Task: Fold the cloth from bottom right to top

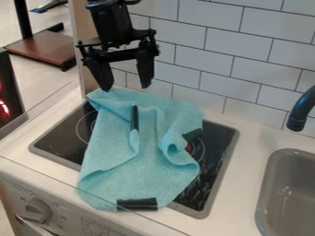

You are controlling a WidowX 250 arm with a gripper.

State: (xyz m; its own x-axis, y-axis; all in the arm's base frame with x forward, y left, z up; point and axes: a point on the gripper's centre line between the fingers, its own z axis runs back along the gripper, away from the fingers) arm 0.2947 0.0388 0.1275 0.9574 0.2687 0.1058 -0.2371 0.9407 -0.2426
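Blue-green soft cloth (117, 170) lies all bumpy on the black glass stove top (55, 142). I have my black two-finger gripper (127, 86) up by its top left corner, fingers wide apart, with nothing in them. The right side curls in a bit, but the bottom end, with its flat black strip (137, 204), lies near the front. I think the big fold to the top is left to do

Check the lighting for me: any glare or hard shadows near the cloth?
Camera view: pale glare streaks on the glossy cooktop, right of the cloth; soft shading in the cloth's folds, no hard-edged shadow that I can make out; the dark claw stands out against the paler tiles.
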